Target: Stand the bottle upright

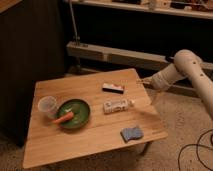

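The gripper (148,88) hangs at the wooden table's (95,140) right edge, fingers spread apart and empty. Left of it, the bottle (117,105) lies on its side between a black-and-white box (113,88) and a blue sponge (131,133).

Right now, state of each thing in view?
bottle: on its side, mid-table
cup: upright
bowl: upright, carrot in it
box: lying flat
sponge: lying flat
gripper: open, empty, past the table's far right corner
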